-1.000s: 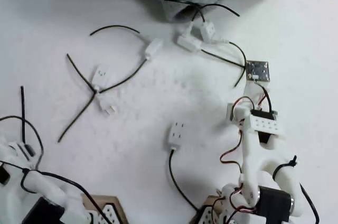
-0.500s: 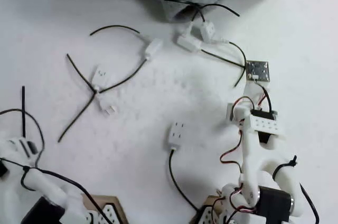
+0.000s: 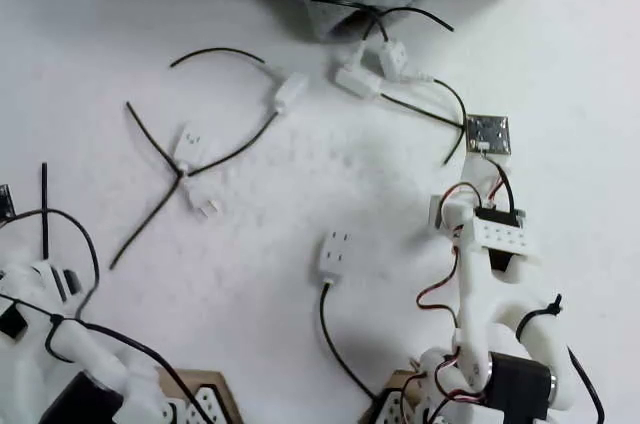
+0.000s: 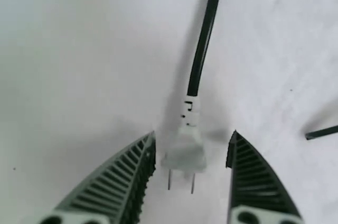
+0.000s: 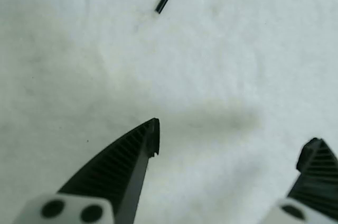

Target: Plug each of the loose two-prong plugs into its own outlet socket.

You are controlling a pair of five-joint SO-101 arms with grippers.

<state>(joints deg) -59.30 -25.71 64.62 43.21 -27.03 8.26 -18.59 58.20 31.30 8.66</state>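
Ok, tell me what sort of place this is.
Probably a robotics lab or workshop bench: a white table, two small robot arms with exposed wiring, and a loose plug and outlet socket on short cords.

We log the left gripper [image 4: 193, 135] pointing downward, fingers [image 4: 127, 176] spread apart. The right gripper [image 5: 234, 133] also faces down, spread wider. From above, the right arm [image 3: 487, 274] stretches forward and the left arm [image 3: 60, 344] sits low, apparently folded back.

The left pincer [image 4: 193, 135] has shifted slightly with its arm, whose wire loop [image 3: 75, 244] now bulges rightward.
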